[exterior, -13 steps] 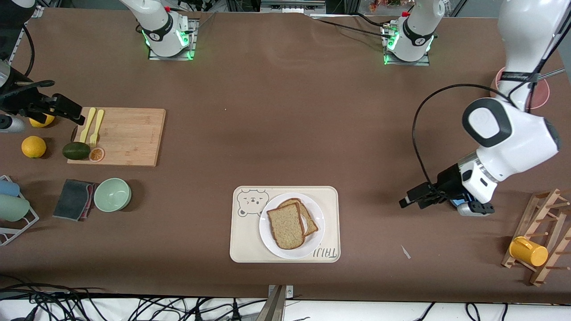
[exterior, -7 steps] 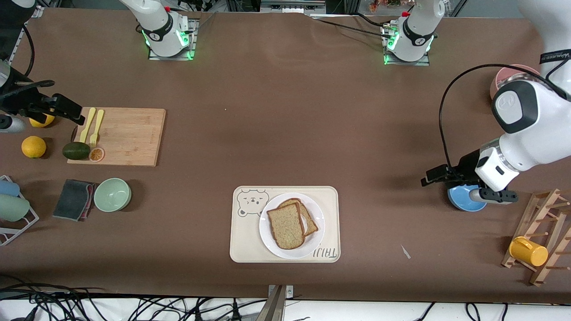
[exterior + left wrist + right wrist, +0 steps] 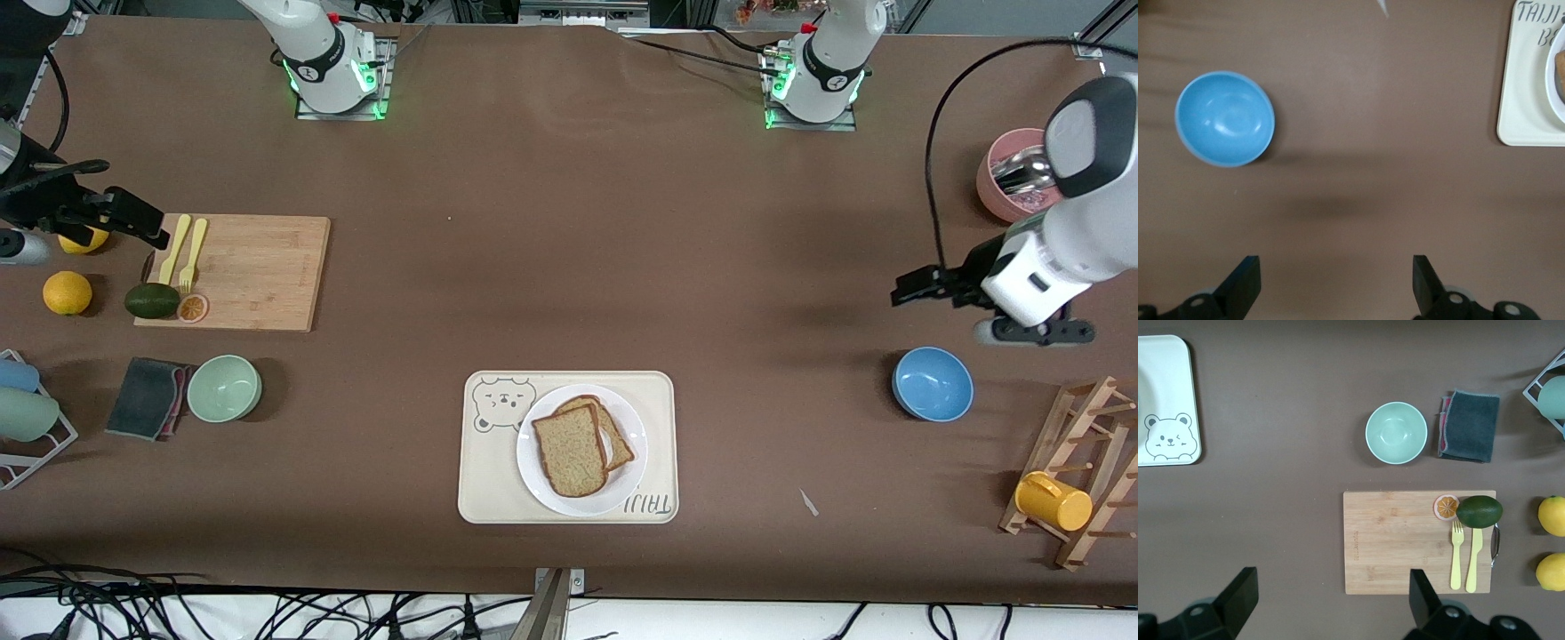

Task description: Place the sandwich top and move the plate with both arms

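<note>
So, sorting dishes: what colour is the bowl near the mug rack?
Blue bowl, clearest in the left wrist view.

The sandwich top (image 3: pixel 570 453) covers most of the lower slice (image 3: pixel 615 438) on the plate (image 3: pixel 544 487), so whatever lies between them is hidden, and in the left wrist view the plate and the tray (image 3: pixel 1528 100) are cut off by the picture's edge. The right claw (image 3: pixel 133 220) shows only as a dark shape at the edge of the front view, its arm mostly out of frame. The contents of the pink cup (image 3: pixel 997 191) are partly hidden by the left arm.
</note>
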You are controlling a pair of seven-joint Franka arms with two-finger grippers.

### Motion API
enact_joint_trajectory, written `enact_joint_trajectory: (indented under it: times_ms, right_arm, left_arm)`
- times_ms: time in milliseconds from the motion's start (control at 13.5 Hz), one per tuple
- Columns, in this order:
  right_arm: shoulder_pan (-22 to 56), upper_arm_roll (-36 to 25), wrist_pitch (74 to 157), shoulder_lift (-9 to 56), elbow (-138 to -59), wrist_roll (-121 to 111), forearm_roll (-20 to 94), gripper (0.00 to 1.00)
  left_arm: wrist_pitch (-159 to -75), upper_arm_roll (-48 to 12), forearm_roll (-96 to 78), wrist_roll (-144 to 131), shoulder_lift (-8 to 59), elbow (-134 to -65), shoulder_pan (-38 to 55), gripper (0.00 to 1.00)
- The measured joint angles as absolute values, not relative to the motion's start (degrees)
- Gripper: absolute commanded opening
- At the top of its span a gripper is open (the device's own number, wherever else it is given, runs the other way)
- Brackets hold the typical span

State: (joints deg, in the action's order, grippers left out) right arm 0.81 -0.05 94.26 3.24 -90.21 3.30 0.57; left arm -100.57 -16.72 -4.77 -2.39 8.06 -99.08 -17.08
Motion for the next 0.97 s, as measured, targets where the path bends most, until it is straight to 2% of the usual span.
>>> enact_joint_trajectory:
  times_ms: [297,520,966]
  right_arm:
    - [0.81,-0.05,94.26,3.24,-90.22,3.3,0.57,1.0]
    - [0.81,-0.06,94.26,3.24,-90.22,3.3,0.57,1.0]
    - [0.81,-0.09,94.26,3.24,-90.22,3.3,0.57,1.0]
  left_arm:
    - [-93.09,-16.67,-2.95,-5.39,0.08,-100.61,-18.14,1.0]
    - [-90.51,-16.68,-1.82,-6.0,-5.19,-101.02,-18.14,1.0]
    - [-90.43,-15.67,-1.82,-6.26,-6.41,-101.01,-18.42,1.0]
